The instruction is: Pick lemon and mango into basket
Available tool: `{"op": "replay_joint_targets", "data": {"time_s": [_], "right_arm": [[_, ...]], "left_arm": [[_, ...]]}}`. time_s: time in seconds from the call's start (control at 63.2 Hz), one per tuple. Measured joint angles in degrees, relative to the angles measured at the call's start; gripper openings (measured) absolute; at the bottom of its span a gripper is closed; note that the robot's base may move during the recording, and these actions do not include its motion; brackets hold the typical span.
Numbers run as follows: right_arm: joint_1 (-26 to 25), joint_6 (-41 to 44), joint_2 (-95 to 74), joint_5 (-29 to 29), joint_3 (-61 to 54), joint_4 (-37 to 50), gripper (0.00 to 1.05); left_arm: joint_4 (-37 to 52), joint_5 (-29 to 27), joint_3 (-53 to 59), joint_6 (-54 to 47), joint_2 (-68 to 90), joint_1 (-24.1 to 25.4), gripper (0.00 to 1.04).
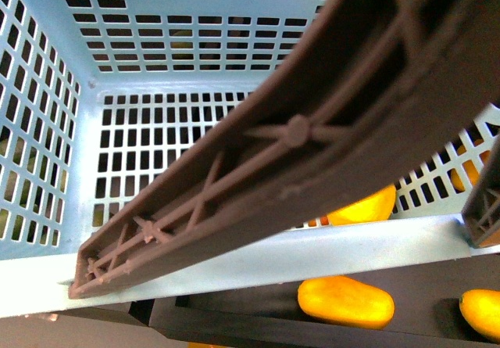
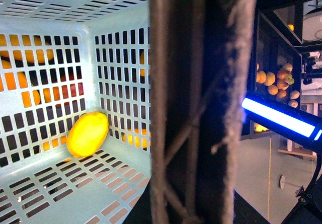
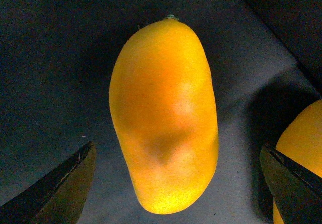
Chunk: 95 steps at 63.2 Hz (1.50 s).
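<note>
**Handle up close, right claw wide over the mango**

Brown ribbed handle of the basket crosses the front view slantwise, closest to the lens. It fills the middle of the left wrist view too. Behind it, the lemon lies on the slotted floor of the basket, tucked into a corner against the walls. The right claw is spread wide. The mango lies lengthwise between its two fingers, touching neither, with its stem end pointing away from the claw. The mango rests on a dark surface. A second yellow fruit sits just outside one finger, near it or touching; I cannot tell which. The left claw shows only in part, so its state cannot be told.
</note>
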State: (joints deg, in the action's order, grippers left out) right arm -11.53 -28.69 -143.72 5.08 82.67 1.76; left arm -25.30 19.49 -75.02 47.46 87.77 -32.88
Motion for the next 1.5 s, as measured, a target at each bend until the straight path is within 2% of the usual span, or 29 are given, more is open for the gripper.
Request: {"op": "replay_joint_targets", "data": {"time_s": [0.459, 0.57, 0.681, 0.871, 1.187, 1.329, 1.504], "right_arm": [[1.4, -0.6, -6.9, 2.3, 5.6, -1.5, 0.96], [1.6, -1.5, -7.5, 2.8, 6.0, -1.5, 0.78], [1.5, -1.6, -7.5, 2.9, 6.0, -1.4, 0.65], [1.3, -1.4, -6.5, 1.9, 3.7, 0.8, 0.6], [0.1, 2.4, 6.2, -4.6, -10.9, 9.1, 0.59], [-1.5, 5.9, 22.9, -9.4, -22.9, 12.8, 0.59], [-3.1, 7.9, 45.4, -15.4, -35.8, 10.1, 0.59]], "left_arm": [[0.0, 0.1, 0.0, 0.0, 0.0, 0.0, 0.05], [0.0, 0.0, 0.0, 0.0, 0.0, 0.0, 0.05], [0.0, 0.0, 0.0, 0.0, 0.0, 0.0, 0.05], [0.0, 0.0, 0.0, 0.0, 0.0, 0.0, 0.05], [0.0, 0.0, 0.0, 0.0, 0.0, 0.0, 0.05], [0.0, 0.0, 0.0, 0.0, 0.0, 0.0, 0.05], [0.0, 0.1, 0.0, 0.0, 0.0, 0.0, 0.05]]}}
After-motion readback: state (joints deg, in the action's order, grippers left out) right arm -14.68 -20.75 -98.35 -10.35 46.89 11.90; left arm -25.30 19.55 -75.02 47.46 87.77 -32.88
